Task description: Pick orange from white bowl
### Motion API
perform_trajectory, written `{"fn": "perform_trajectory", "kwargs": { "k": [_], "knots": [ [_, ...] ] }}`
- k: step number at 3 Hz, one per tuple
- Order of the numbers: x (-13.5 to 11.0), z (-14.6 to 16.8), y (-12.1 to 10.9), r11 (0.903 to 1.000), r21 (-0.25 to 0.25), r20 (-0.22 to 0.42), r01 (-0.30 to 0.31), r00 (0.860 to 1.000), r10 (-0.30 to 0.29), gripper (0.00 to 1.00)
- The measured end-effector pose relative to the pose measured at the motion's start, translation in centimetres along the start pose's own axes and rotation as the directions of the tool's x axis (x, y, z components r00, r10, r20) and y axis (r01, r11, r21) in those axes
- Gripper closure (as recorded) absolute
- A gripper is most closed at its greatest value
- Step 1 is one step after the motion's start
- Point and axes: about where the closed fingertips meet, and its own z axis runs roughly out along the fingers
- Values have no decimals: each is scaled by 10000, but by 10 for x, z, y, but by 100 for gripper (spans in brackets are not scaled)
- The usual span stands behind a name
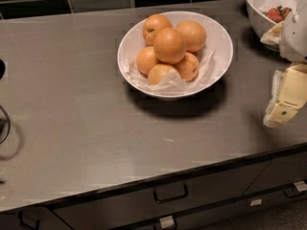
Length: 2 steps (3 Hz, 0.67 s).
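Observation:
The white bowl [223,49] stands on the grey counter, centre back, lined with crumpled white paper and holding several oranges. The orange [169,45] is the round, deep-orange one sitting on top of the pile in the middle. Paler oranges lie around it, one at the back left with a dark stem dimple. My gripper [286,98], cream and white, hangs at the right edge of the view. It is to the right of the bowl, apart from it, well above the counter and holding nothing I can see.
A second white bowl with red fruit pieces [261,11] stands at the back right, partly behind my arm. A dark tiled wall runs along the back. The counter's front edge has drawers with handles [170,194] below. A dark round object [3,123] sits at the left edge.

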Motion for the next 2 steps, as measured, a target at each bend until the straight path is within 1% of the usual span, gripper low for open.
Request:
{"fn": "perform_trajectory", "kwargs": {
  "k": [1, 2],
  "knots": [
    [0, 0, 0, 10000, 1, 1, 0, 10000, 0, 0],
    [-12, 9, -18, 9997, 246, 312, -17, 9995, 9, 0]
  ]
}}
